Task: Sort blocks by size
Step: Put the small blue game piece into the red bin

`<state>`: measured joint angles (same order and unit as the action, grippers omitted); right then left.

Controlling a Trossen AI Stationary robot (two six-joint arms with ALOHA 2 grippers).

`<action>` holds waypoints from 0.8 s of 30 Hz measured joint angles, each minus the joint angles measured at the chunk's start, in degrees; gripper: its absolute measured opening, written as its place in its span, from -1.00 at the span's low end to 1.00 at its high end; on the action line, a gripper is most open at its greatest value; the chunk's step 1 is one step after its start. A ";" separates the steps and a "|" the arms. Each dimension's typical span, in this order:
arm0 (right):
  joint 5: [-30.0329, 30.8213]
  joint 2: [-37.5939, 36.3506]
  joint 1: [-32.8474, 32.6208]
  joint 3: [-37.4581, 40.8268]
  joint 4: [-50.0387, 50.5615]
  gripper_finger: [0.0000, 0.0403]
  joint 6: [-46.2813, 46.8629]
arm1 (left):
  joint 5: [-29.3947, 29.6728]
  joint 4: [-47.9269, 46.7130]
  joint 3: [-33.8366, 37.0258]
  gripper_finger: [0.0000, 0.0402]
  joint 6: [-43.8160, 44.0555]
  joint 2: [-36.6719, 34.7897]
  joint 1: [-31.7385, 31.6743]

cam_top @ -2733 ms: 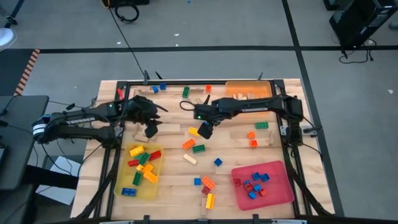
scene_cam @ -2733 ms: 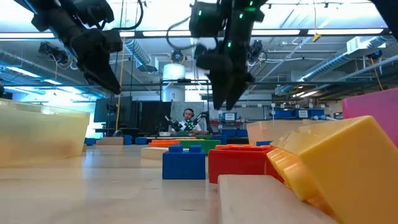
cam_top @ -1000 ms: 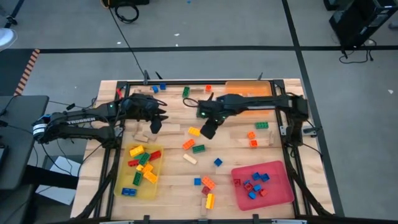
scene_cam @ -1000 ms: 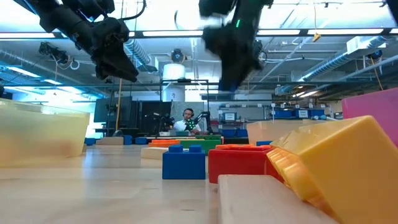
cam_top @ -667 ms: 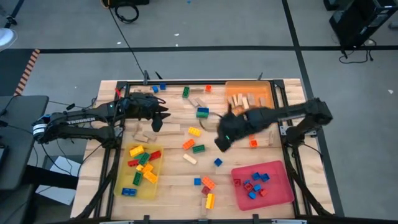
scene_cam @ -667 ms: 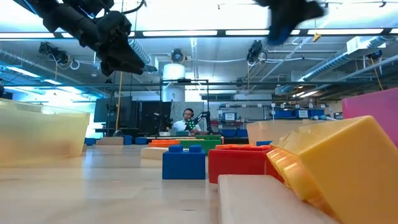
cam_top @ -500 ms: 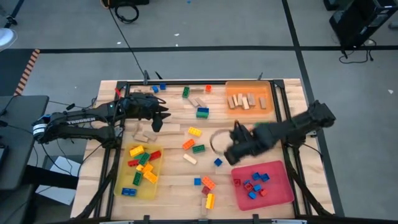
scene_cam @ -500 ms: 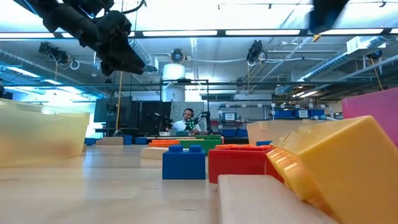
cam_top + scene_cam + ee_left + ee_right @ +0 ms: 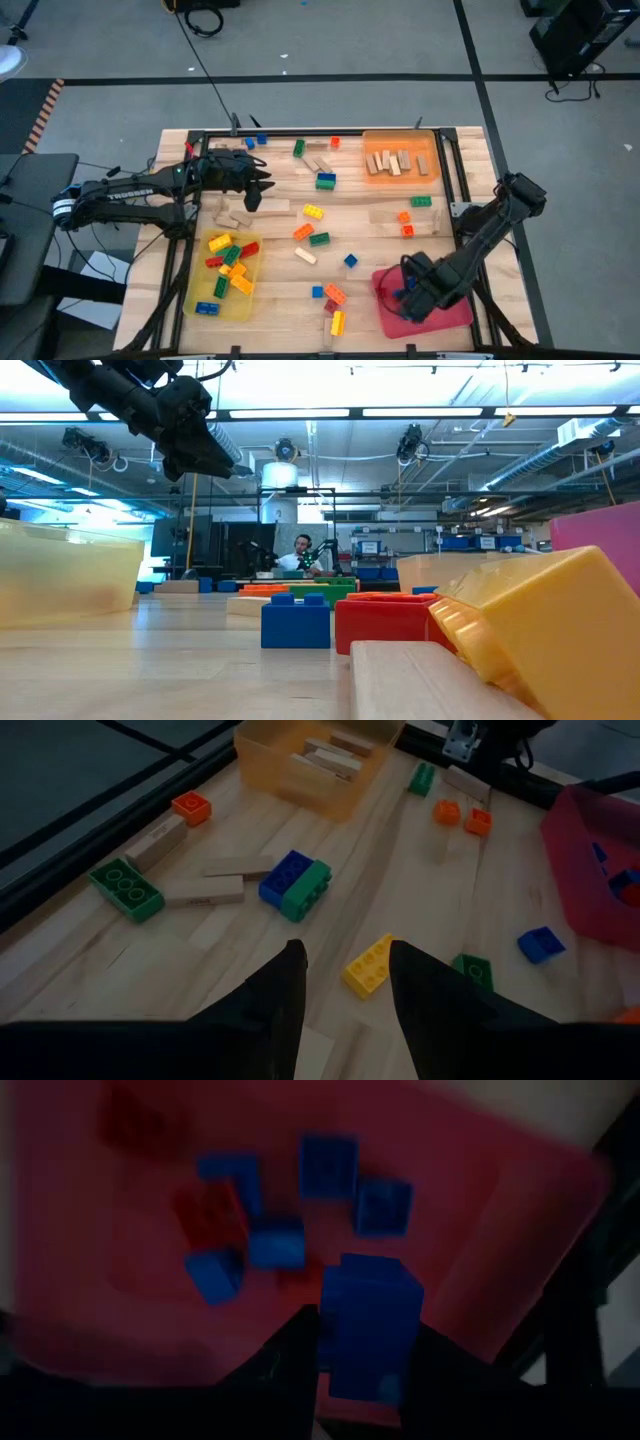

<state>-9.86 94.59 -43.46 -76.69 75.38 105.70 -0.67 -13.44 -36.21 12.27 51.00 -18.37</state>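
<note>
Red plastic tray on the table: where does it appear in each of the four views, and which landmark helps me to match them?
High view: the red plastic tray is at the lower right, partly under the right arm.
Low view: its pink wall shows at the right edge.
Left wrist view: at the right edge.
Right wrist view: it fills most of the picture.
Shared landmark: the small blue blocks inside it, hidden in the low view.

The right gripper (image 9: 416, 300) has swung from mid-table to over the red tray (image 9: 455, 308), carrying a blue block (image 9: 368, 1325).
</note>
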 joint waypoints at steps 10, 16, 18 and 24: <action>-6.71 0.00 -3.75 13.22 -16.53 -0.47 -1.17 | 0.00 0.82 0.00 -0.24 0.46 0.00 0.00; -6.76 0.00 -4.69 17.44 -19.20 -0.47 -1.65 | -0.02 0.80 0.00 -0.24 1.53 0.00 0.00; -6.76 0.00 -4.83 18.96 -21.55 -0.47 -2.53 | -0.02 0.80 0.00 -0.24 3.27 0.00 0.00; -6.27 0.00 -4.85 21.47 -26.03 -0.38 -1.93 | -0.02 0.84 0.00 -0.24 4.20 0.00 0.00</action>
<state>-16.13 94.59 -48.31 -55.22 49.34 103.77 -0.69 -12.60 -36.21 16.48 51.00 -18.37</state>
